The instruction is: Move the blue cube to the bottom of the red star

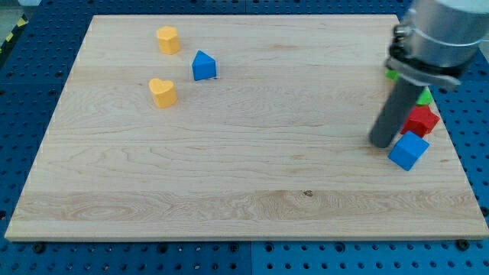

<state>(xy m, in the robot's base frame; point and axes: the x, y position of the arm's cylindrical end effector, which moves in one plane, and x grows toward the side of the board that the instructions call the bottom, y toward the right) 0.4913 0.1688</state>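
The blue cube (pixel 409 150) lies near the board's right edge. The red star (pixel 421 120) sits just above it, touching or nearly touching. My tip (pixel 381 143) is right beside the blue cube, on its left, close to its upper left corner. The dark rod rises from there and hides part of the red star and most of a green block (pixel 422 98) above the star.
A blue block with a pointed top (pixel 203 66) sits at the upper left. A yellow block (pixel 168 39) lies above and left of it, and a yellow heart (pixel 162 92) below and left. The wooden board (pixel 229 168) ends just right of the cube.
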